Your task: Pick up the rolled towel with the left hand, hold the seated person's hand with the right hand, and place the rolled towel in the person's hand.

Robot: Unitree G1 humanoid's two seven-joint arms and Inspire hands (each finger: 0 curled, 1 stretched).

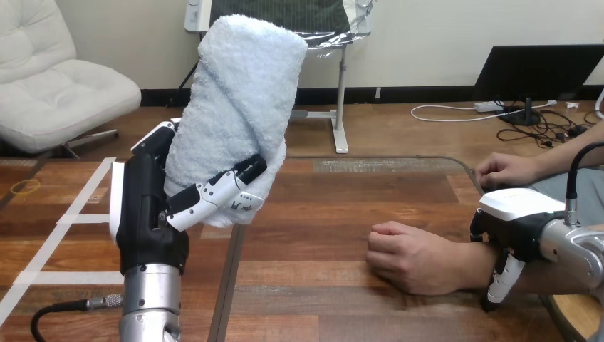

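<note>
So the left robot hand (pixel 153 206) has the rolled towel (pixel 238 107) gripped and lifted; right robot hand (pixel 516 214) sits over the person's wrist (pixel 474 263), can't tell its grip. Handoff's left.

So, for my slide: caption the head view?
Left hand holds the rolled towel up; right hand sits over the person's wrist.

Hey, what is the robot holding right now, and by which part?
The left hand grips the rolled towel round its lower end. The right hand sits over the person's wrist; a grip there cannot be told.
</note>
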